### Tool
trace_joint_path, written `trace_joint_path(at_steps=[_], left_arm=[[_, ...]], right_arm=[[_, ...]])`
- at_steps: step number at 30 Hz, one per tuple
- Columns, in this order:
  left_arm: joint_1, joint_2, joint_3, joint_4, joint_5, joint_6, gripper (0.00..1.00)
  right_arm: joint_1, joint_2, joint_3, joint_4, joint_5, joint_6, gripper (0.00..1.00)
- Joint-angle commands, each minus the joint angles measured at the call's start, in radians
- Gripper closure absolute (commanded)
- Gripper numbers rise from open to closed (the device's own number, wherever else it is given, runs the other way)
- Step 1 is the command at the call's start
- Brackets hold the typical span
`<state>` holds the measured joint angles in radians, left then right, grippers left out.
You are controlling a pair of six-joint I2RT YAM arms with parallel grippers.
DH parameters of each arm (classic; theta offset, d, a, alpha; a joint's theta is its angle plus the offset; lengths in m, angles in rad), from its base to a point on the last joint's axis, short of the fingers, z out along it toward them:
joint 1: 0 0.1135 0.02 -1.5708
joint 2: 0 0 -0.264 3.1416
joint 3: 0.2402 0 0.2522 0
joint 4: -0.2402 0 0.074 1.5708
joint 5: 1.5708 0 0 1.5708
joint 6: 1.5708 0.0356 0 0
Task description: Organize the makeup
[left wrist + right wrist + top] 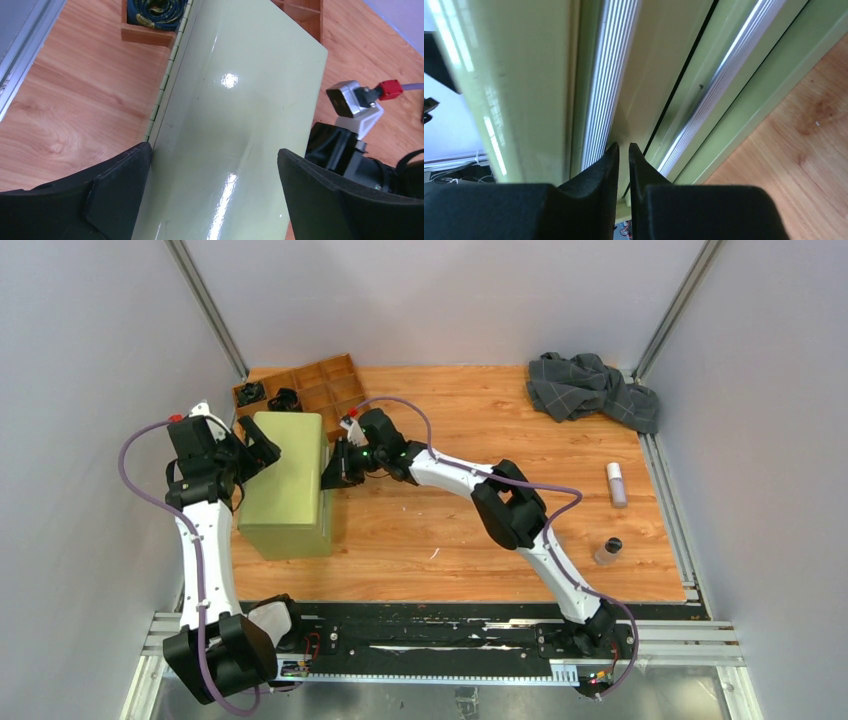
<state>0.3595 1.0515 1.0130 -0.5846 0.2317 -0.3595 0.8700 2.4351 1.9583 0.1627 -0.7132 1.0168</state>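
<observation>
The makeup in view is a white-pink tube [617,483] and a black-capped bottle [608,550], both lying far right on the table. A pale green box [285,490] stands at the left. My left gripper [262,452] is open, and its fingers straddle the box's glossy lid [240,100] without closing on it. My right gripper [330,475] is shut, and its tips [624,147] sit against the dark seam on the box's right side [649,100]. The frames do not show whether anything is pinched between them.
A wooden compartment tray [330,380] sits behind the box and holds dark items [155,12] in its left cells. A grey checked cloth [590,388] lies crumpled at the back right. The right wrist [350,150] is close to the box's far edge.
</observation>
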Motion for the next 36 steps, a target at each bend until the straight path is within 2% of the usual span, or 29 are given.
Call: trace_joint_path(at_steps=[1, 7, 14, 19, 23, 29, 33, 36], left_arm=[[-0.028, 0.004, -0.042, -0.059, 0.200, -0.058, 0.02], [-0.027, -0.006, -0.036, -0.073, 0.193, -0.045, 0.02], [-0.039, 0.008, -0.050, -0.073, 0.213, -0.038, 0.02], [-0.041, -0.001, -0.033, -0.090, 0.186, -0.024, 0.02], [-0.071, -0.020, 0.043, -0.148, 0.143, 0.007, 0.02], [-0.174, -0.083, 0.183, -0.203, -0.054, 0.035, 0.02], [-0.242, -0.074, 0.210, -0.235, -0.143, 0.061, 0.02], [-0.268, -0.063, 0.192, -0.234, -0.141, 0.053, 0.02]], right_arm=[[0.034, 0.011, 0.080, -0.026, -0.021, 0.003, 0.88], [-0.011, -0.131, -0.171, 0.027, 0.061, -0.043, 0.83], [-0.046, -0.153, -0.320, 0.182, 0.048, 0.027, 0.61], [-0.051, -0.134, -0.314, 0.226, 0.045, 0.054, 0.51], [-0.058, -0.107, -0.287, 0.236, 0.038, 0.077, 0.50], [-0.061, -0.040, -0.239, 0.307, 0.011, 0.148, 0.50], [-0.060, -0.001, -0.205, 0.342, 0.000, 0.183, 0.50], [-0.060, 0.015, -0.183, 0.338, -0.004, 0.181, 0.49]])
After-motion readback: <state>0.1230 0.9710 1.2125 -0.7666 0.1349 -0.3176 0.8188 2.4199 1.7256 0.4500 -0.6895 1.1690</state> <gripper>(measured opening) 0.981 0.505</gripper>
